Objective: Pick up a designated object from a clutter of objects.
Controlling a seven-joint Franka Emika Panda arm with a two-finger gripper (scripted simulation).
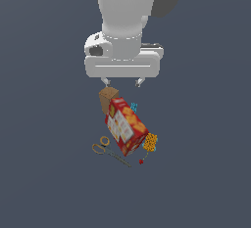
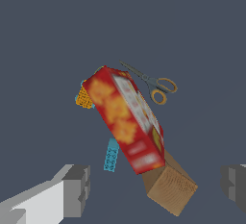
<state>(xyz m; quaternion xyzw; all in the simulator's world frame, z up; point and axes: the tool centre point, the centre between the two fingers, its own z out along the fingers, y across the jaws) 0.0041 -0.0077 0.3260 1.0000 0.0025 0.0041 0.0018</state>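
We see fingers (image 1: 122, 81) spread open, empty, above pile | brown block (image 1: 107, 99) centre frame, just under them, touching red cracker box (image 1: 126, 125) | scissors (image 1: 109, 151) lower left on worktop (image 1: 49, 173)

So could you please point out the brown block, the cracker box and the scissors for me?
brown block (image 2: 170, 189), wrist view, on its wood-grained face.
cracker box (image 1: 126, 125), exterior view, mid printed front.
scissors (image 2: 159, 89), wrist view, at the yellow handles.

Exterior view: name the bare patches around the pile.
Bare grey floor surrounds the pile. Crowded: brown block against cracker box; scissors and orange piece close beside the box. The tool hangs open above the block.
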